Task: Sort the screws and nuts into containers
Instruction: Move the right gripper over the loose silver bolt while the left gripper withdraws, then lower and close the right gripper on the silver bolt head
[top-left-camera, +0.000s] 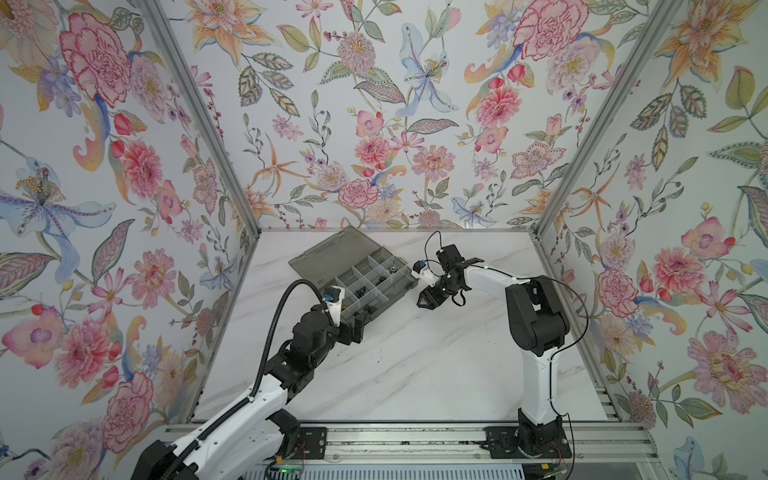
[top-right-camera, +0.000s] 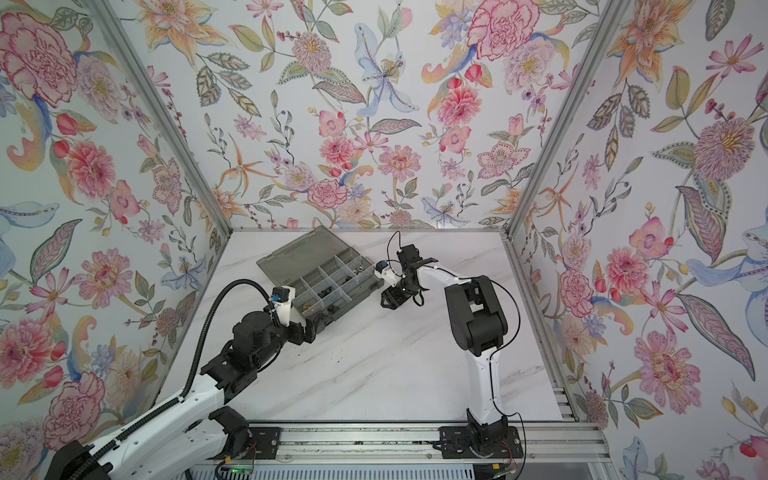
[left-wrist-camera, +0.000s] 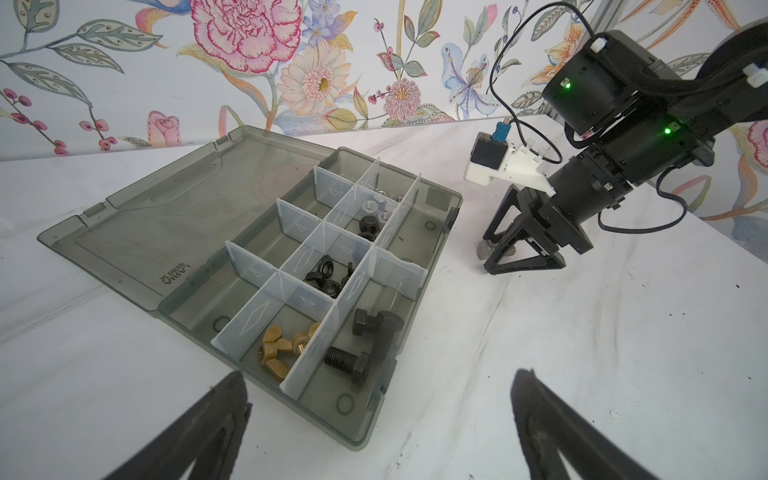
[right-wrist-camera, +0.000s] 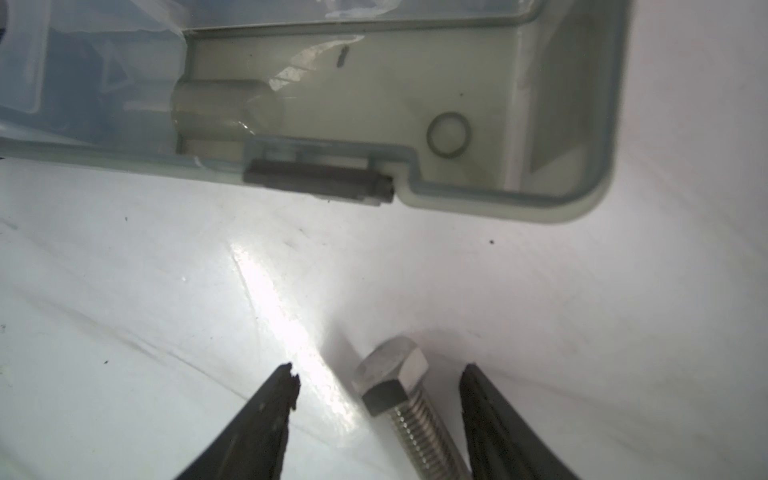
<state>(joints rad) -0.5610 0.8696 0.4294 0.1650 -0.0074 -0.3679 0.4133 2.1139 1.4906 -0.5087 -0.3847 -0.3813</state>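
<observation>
While checking progress on the sort, found most hardware already binned in the organizer box (left-wrist-camera: 451, 208): black bolts (left-wrist-camera: 365, 345) in the compartment nearest the left end effector (left-wrist-camera: 380, 374), brass wing nuts (left-wrist-camera: 282, 345) alongside, black nuts (left-wrist-camera: 328, 278) beyond, and silver nuts (left-wrist-camera: 374, 203) further along. Found one silver hex bolt (right-wrist-camera: 409, 411) outstanding, lying flat on the bench (top-left-camera: 415, 374) just beside the box's latch side and outside every compartment. Judged the step in hand to be the pickup of that bolt.

Observed the right end effector (right-wrist-camera: 380, 370) lowered to the bench over the bolt, jaws apart and straddling the shank, with the hex head pointing toward the box. Saw one finger (right-wrist-camera: 482, 415) hard up beside the threads; could not confirm contact. Recorded a clear gap on the opposite side, hence no grip yet.

Noted the left end effector at the box's near end, jaws spread wide, holding and touching nothing.

Assessed the next move as follows: closing squarely across the shank, lifting clear of the box wall, then releasing over a compartment, probably with the black bolts or in the bare corner compartment (right-wrist-camera: 353, 83). Flagged a likely hazard: rolling of the round shank under an off-centre pinch.
</observation>
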